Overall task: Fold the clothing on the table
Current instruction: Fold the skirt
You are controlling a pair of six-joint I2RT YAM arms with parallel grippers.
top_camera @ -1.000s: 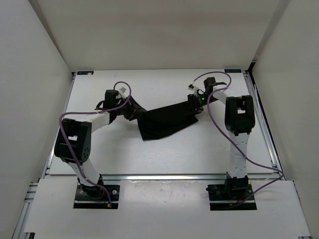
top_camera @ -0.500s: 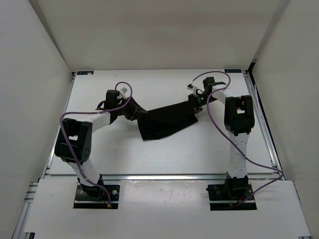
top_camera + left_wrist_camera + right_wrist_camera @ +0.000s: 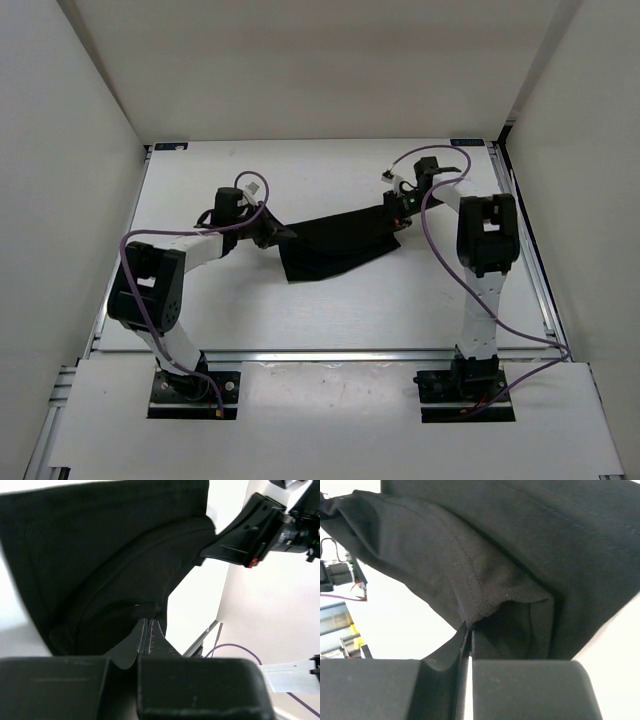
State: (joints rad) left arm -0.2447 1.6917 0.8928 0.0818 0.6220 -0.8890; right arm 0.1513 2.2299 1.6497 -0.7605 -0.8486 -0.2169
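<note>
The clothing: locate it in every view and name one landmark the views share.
Top external: the clothing lies mid-table, slanting up toward the right.
Left wrist: it fills the upper left and centre, pinched by the left gripper.
Right wrist: it covers most of the frame, hem pinched by the right gripper.
Shared landmark: the white table, bright beside the fabric in each.

One piece of clothing (image 3: 335, 245), one table (image 3: 330, 310), two arms (image 3: 190, 245) (image 3: 485, 240), two end effectors: left end effector (image 3: 285, 233), right end effector (image 3: 397, 221)
</note>
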